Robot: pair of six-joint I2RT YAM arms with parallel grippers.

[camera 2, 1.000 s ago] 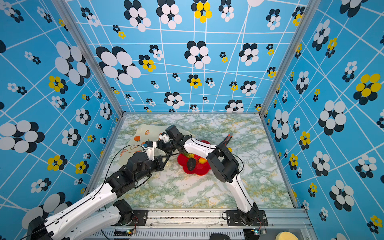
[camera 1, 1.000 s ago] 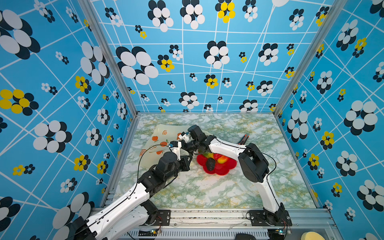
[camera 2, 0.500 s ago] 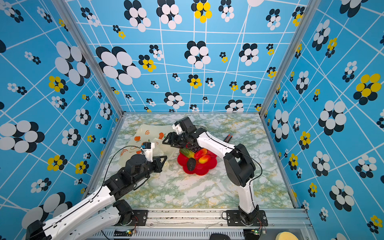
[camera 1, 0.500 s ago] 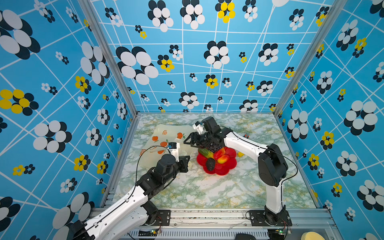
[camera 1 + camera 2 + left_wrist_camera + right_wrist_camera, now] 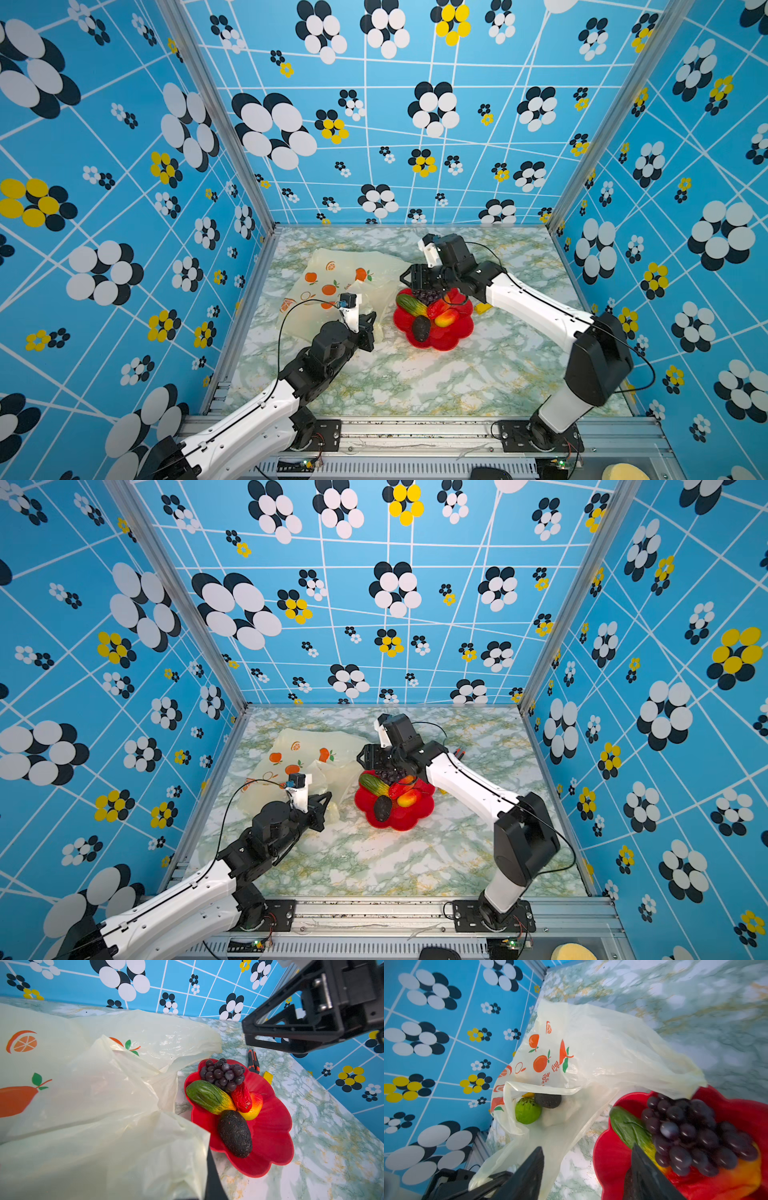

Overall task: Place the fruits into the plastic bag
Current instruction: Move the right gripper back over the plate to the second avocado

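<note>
Right gripper is at the back, jaws wide apart and empty, hovering high over the bag-side edge of the plate. One finger is over the green-yellow piece, the other is off the rim, so the grapes sit just beside the gap, not in it. My call is that the grapes come next. Slide across until the jaws straddle the bunch, drop straight down and close gently on its thick middle, because those glossy beads look slippery and lumpy. Across the table, the left gripper is clamped tight on the bag at its edge, lifting the mouth open towards the plate, and it should hold that. The bag is cream, crinkly and see-through with orange prints, and it lies left of the plate with its folds reaching the rim. Inside it are a round green fruit, a dark piece and a sliver of yellow. On the plate, besides the grapes and the green-yellow piece, are a red piece, a yellow-red one and a dark oval, all huddled and touching.
</note>
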